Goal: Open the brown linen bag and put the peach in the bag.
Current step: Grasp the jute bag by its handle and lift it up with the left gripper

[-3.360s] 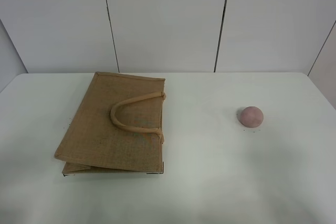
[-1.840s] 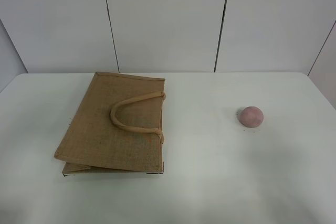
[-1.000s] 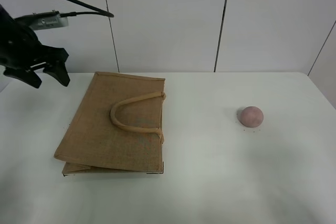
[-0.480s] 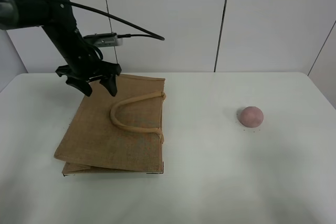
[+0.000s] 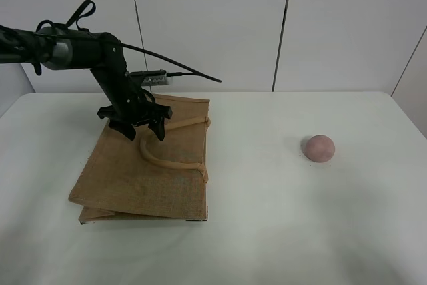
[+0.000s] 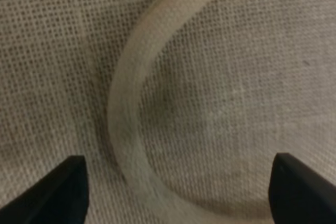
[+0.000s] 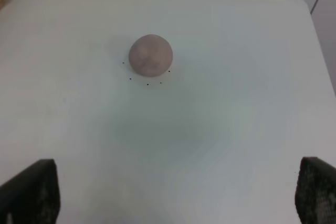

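Left arm (image 5: 105, 58) stretches in over the table's far left corner, left gripper (image 5: 145, 131) pointing down, jaws wide apart. Right gripper (image 7: 173, 195) is spread wide too, above the table.

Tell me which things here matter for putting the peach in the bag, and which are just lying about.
For the job: brown linen bag, lying flat; peach, off to its right; left gripper, open above the bag's handle.
Just there: white table; wall panels behind.
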{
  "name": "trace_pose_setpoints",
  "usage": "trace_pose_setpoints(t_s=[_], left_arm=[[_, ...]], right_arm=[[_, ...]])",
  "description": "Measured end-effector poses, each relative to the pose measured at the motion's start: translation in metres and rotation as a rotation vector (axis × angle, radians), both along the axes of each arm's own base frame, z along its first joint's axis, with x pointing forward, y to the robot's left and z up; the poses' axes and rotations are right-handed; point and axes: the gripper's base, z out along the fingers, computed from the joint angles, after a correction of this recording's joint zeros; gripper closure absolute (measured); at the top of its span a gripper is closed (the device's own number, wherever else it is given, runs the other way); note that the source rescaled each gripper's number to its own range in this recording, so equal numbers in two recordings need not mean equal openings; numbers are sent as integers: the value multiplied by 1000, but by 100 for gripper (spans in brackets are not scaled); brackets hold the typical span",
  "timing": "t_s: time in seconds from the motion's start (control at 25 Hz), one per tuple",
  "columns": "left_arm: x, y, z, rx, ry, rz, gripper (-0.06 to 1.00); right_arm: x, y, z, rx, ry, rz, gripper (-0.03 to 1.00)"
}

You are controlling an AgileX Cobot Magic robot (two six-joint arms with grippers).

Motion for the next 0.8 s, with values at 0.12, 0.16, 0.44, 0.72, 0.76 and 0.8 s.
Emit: trace_pose_setpoints(t_s=[0.12, 0.16, 0.44, 0.72, 0.76, 0.8], left_arm=[[2, 1, -6, 17, -8, -7, -6], [2, 1, -8, 22, -6, -9, -6], [3, 1, -25, 31, 32, 12, -6], [5, 1, -43, 37, 45, 18, -2], [5, 1, -43, 39, 45, 17, 2], [5, 1, -43, 40, 45, 17, 8]], right_arm=[[0, 0, 0, 0, 0, 0, -3], [0, 0, 0, 0, 0, 0, -3], [0, 0, 0, 0, 0, 0, -3], [0, 0, 0, 0, 0, 0, -3], [0, 0, 0, 0, 0, 0, -3], [0, 0, 0, 0, 0, 0, -3]])
